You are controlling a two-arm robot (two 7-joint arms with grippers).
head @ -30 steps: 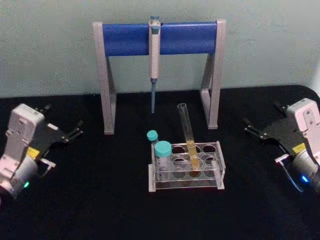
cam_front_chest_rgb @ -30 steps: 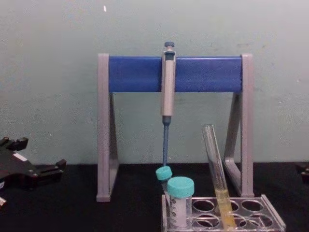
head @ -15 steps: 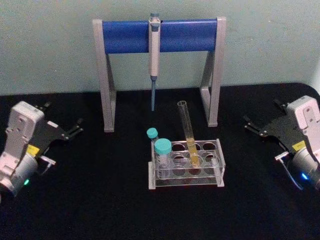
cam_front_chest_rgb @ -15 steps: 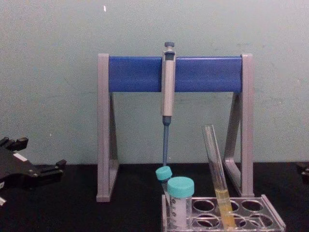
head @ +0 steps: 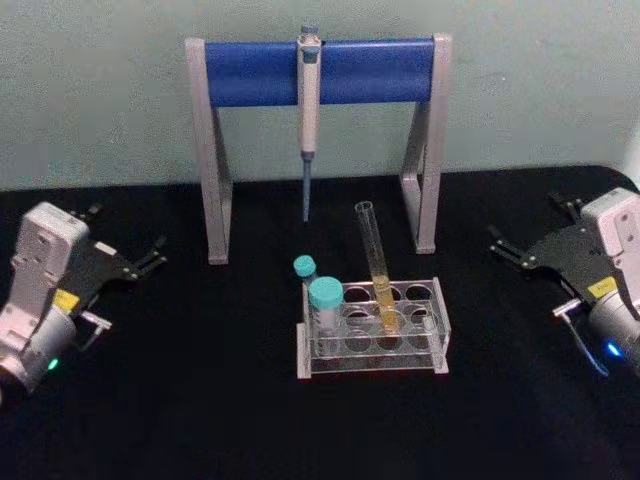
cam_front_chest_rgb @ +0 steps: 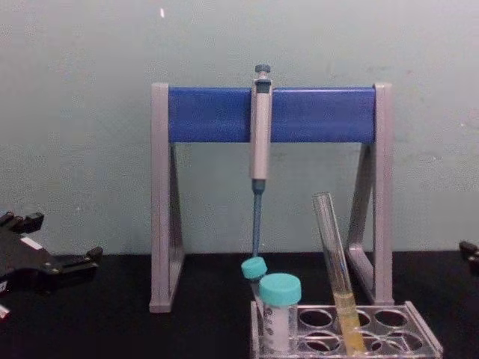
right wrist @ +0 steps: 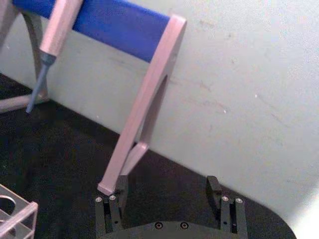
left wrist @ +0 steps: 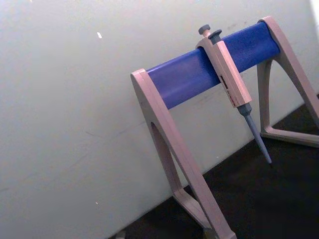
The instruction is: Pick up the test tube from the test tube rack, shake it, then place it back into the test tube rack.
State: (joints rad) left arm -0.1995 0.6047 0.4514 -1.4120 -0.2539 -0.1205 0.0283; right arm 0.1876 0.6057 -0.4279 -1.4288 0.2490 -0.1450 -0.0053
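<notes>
- In the chest view, the bottom edge cuts off the test tube rack's (cam_front_chest_rgb: 426, 329) lower part and the test tube's (cam_front_chest_rgb: 334, 254) round bottom.
- The rear teal-capped vial (cam_front_chest_rgb: 254, 268) stands there with its body hidden behind the front teal-capped vial (cam_front_chest_rgb: 280, 307).
- The left edge cuts the left hand (cam_front_chest_rgb: 63, 239); the right hand (cam_front_chest_rgb: 470, 250) is a dark tip at the right edge.
- In the right wrist view, the pipette's (right wrist: 60, 22) upper part is cut off.

Entry: my right gripper (head: 528, 228). Change: raised slightly over the last second. Head view: it sits a touch higher and farther back over the right side of the surface (head: 200, 400) than before. Chest view: its dark end at the right edge stands higher than earlier, now about level with the surface's far edge.
</notes>
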